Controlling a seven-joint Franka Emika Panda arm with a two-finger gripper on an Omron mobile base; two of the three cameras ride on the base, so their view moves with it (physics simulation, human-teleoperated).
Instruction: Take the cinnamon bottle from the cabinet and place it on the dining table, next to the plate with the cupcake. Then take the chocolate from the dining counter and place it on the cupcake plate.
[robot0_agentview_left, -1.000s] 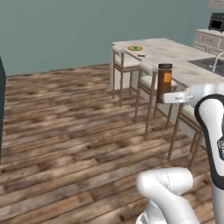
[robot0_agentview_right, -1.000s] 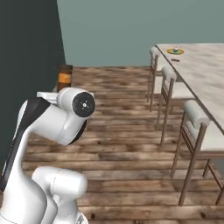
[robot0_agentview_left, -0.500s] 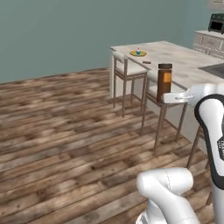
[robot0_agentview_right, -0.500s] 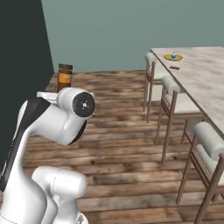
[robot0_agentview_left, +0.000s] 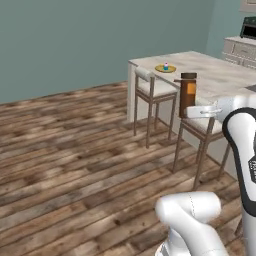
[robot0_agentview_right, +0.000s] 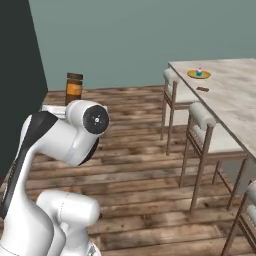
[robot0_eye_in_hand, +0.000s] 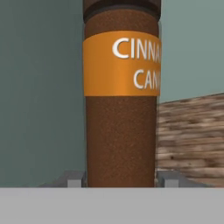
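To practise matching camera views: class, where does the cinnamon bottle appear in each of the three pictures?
Left base view: cinnamon bottle right of centre, upright in the gripper.
Right base view: upper left, above the arm.
Hand view: centre, very close.
Shared landmark: the plate on the dining table.

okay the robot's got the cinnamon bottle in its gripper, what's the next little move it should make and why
Probably roll the base closer to the dining table. The gripper holds the cinnamon bottle upright over the floor beside the stools, while the plate with the cupcake sits near the far corner, likely beyond reach.
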